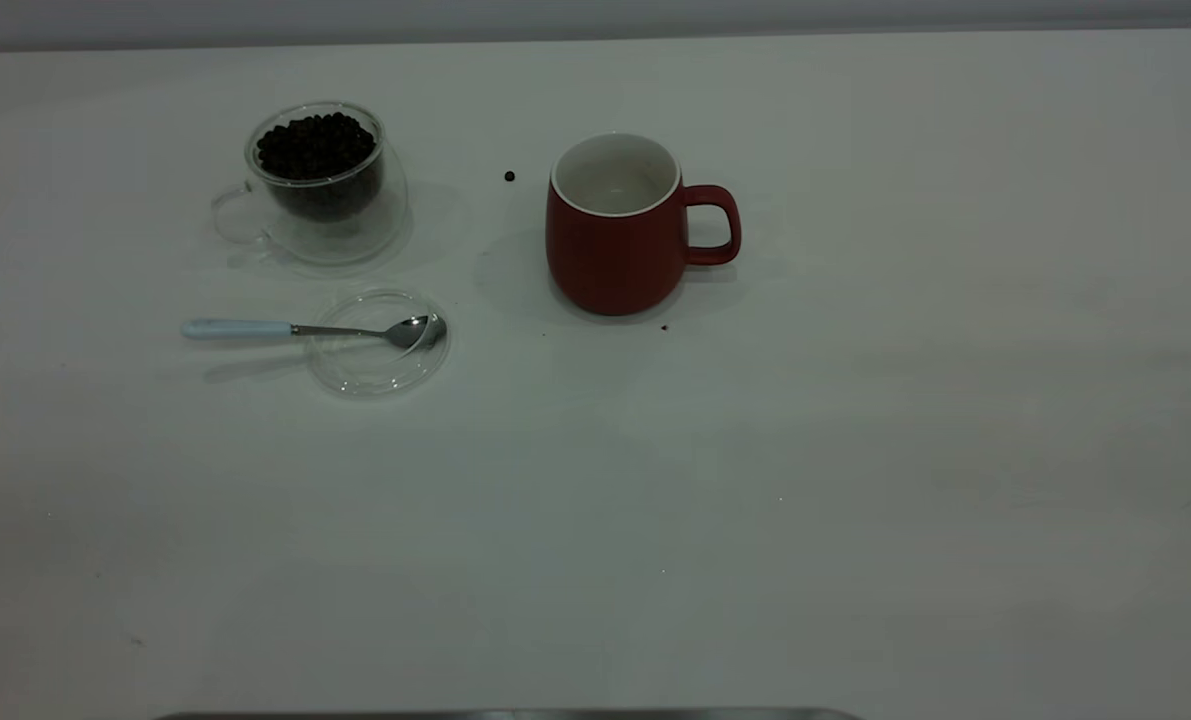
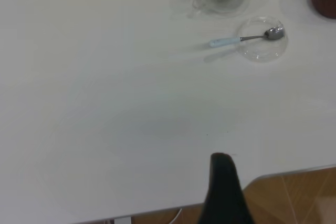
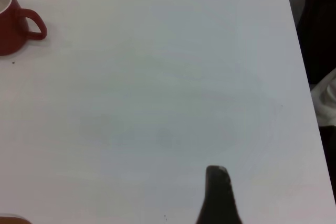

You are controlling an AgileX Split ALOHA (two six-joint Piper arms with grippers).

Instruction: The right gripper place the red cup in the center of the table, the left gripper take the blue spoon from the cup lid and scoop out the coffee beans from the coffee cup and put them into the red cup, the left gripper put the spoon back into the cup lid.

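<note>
Dim, even light; soft shadows fall left of the red cup; wrist views look slightly blurred

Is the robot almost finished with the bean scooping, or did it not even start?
It looks barely started. The red cup already stands upright near the middle of the table, but its white inside shows no beans. The coffee cup is heaped with coffee beans. The blue spoon rests across the cup lid, untouched. Nothing is in hand: both grippers sit back near the table's edge. Scooping, pouring and returning the spoon remain.
</note>
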